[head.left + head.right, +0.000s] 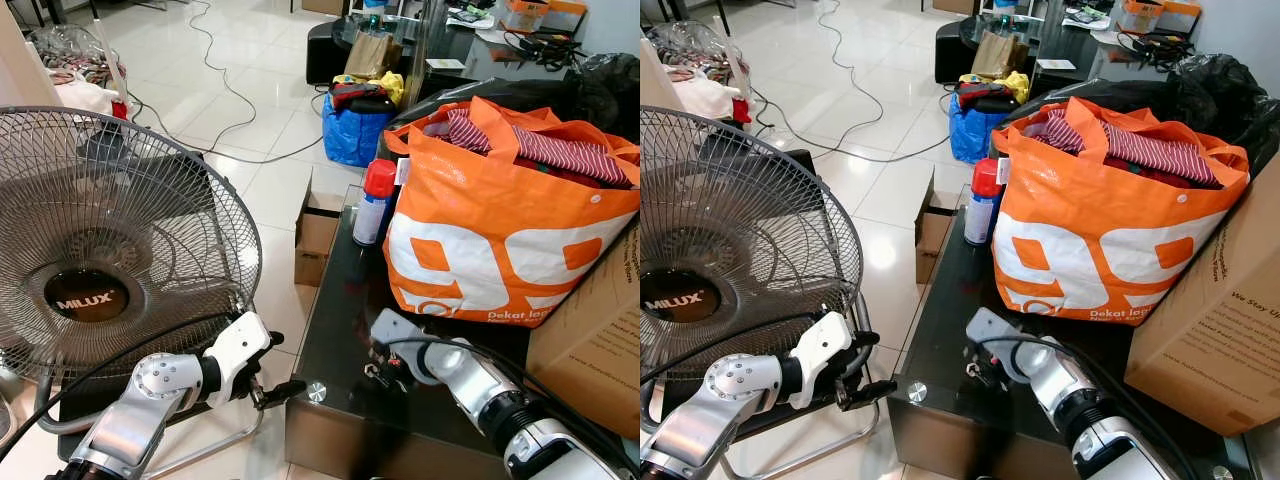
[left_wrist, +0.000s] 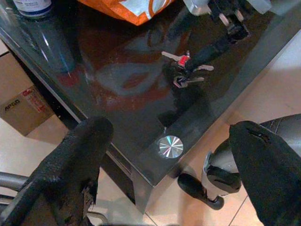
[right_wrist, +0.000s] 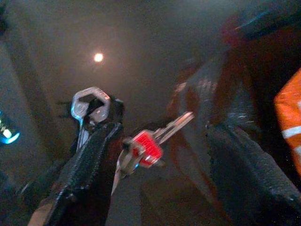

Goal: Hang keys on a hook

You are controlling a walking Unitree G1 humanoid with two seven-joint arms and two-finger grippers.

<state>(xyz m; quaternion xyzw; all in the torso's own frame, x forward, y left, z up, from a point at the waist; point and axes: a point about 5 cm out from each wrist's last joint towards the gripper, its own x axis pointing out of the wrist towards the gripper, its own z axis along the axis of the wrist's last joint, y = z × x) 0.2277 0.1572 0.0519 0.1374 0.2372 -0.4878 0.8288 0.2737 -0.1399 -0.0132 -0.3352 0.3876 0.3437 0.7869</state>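
Our left gripper (image 1: 268,392) hovers by the table (image 1: 330,330) corner, fingers apart and empty. On the dark glass lie the keys (image 2: 184,69). Our right gripper (image 3: 160,155) straddles them, fingers spread; we judge pickup underway, so next we close.

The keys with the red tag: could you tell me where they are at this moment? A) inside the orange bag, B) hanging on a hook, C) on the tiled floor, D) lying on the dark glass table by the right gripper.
D: the keys lie on the glossy dark table, with the right gripper open around them.
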